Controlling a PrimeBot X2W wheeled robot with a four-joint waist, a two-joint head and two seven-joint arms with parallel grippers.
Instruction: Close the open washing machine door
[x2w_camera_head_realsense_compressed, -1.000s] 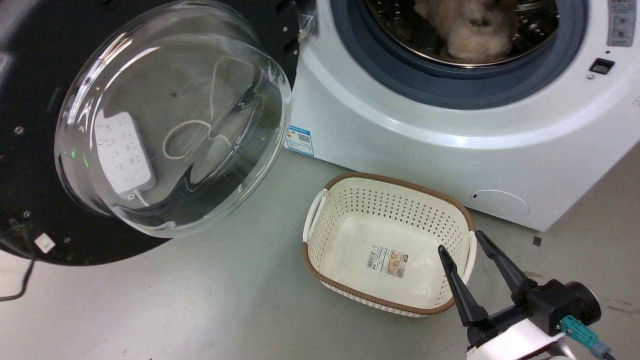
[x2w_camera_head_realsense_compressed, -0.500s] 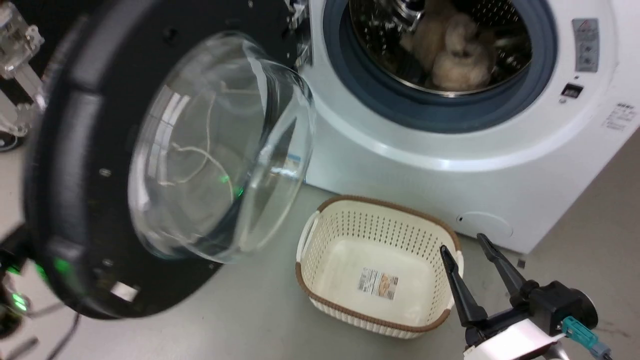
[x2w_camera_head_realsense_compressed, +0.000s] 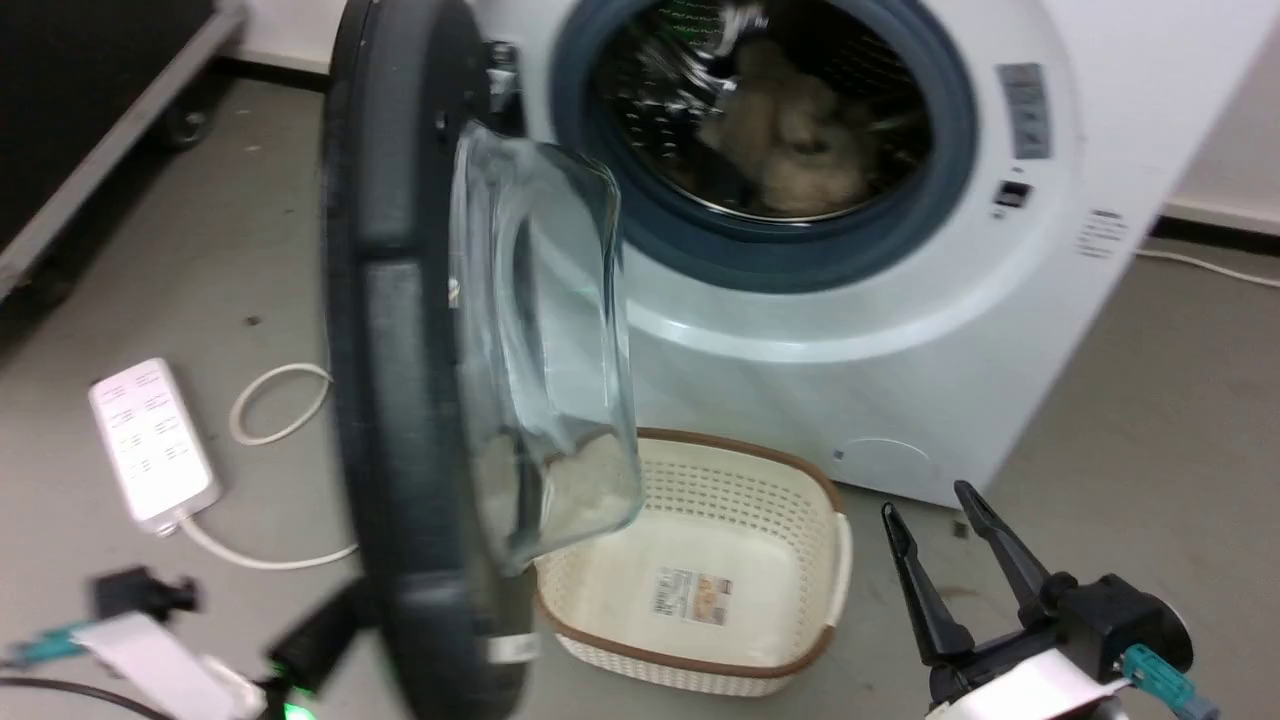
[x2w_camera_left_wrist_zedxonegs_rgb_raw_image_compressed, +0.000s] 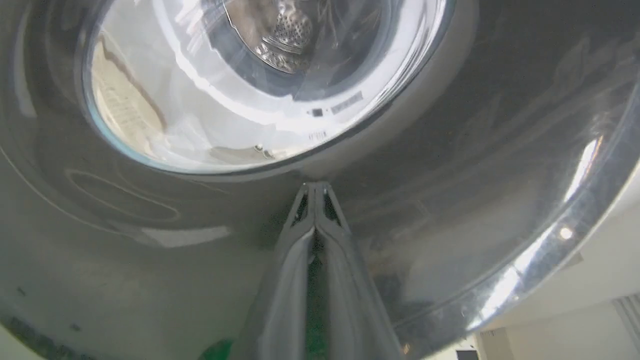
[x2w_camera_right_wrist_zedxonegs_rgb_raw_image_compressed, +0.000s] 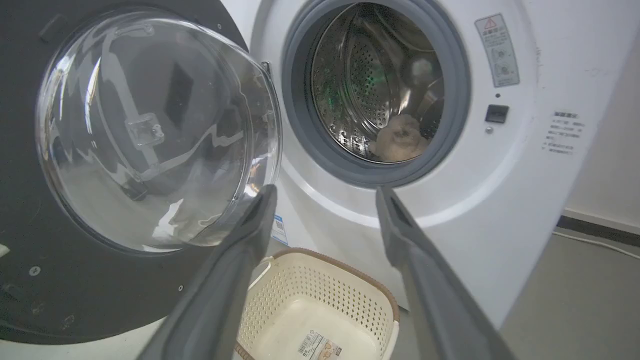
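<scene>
Pressing flat against each other, the fingers of the left gripper (x2w_camera_left_wrist_zedxonegs_rgb_raw_image_compressed: 315, 189) are clenched on nothing. Their tips sit at the glossy black outer face of the washing machine door (x2w_camera_left_wrist_zedxonegs_rgb_raw_image_compressed: 475, 125), seemingly touching it just below the glass window. The right gripper (x2w_camera_head_realsense_compressed: 927, 503) hangs low on the right with its fingers spread wide and empty, near a cream perforated basket (x2w_camera_head_realsense_compressed: 690, 480) on the grey floor (x2w_camera_head_realsense_compressed: 1150, 400). From the head view the door stands edge-on, about half swung. Its clear bowl (x2w_camera_head_realsense_compressed: 545, 330) bulges toward the white washing machine (x2w_camera_head_realsense_compressed: 900, 330). The grey-ringed drum opening (x2w_camera_head_realsense_compressed: 960, 150) is uncovered, with something pale and fluffy (x2w_camera_head_realsense_compressed: 790, 150) inside. A white power strip (x2w_camera_head_realsense_compressed: 150, 440) lies on the floor left of the door.
</scene>
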